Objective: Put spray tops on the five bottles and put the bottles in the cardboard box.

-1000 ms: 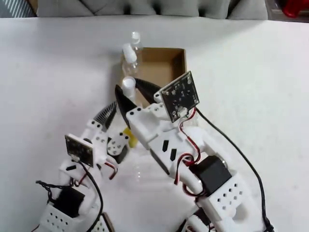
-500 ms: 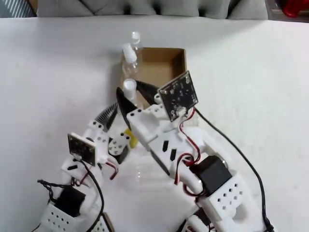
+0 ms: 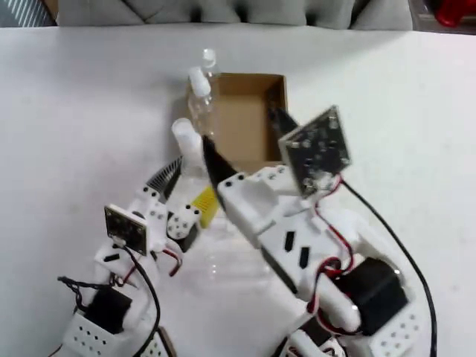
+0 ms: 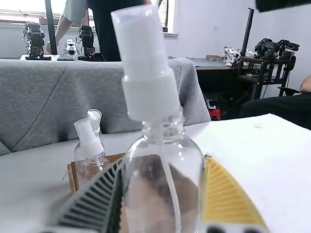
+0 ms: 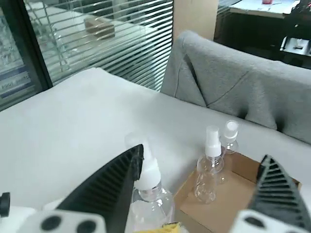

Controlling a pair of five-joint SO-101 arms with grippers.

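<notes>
left gripper: pinched on the held bottle, with the grey ribbed finger on one side and the yellow finger on the other; lower left of centre in the high view.
held bottle: clear and upright, with a white spray top on its neck; in the high view it is just left of the box's near left corner.
right gripper: black fingers spread wide with nothing between them; in the high view it hangs over the cardboard box at centre frame, one finger just beside the held bottle's top.
nearer bottle, farther bottle: both upright with spray tops, at the box's left wall, upper centre of the high view; cannot tell whether they are inside or just outside.
left wrist view: a thin tube runs down inside the held bottle.
right wrist view: the box's brown floor, open beside the two bottles.
table: white, with a grey sofa along the top edge.
</notes>
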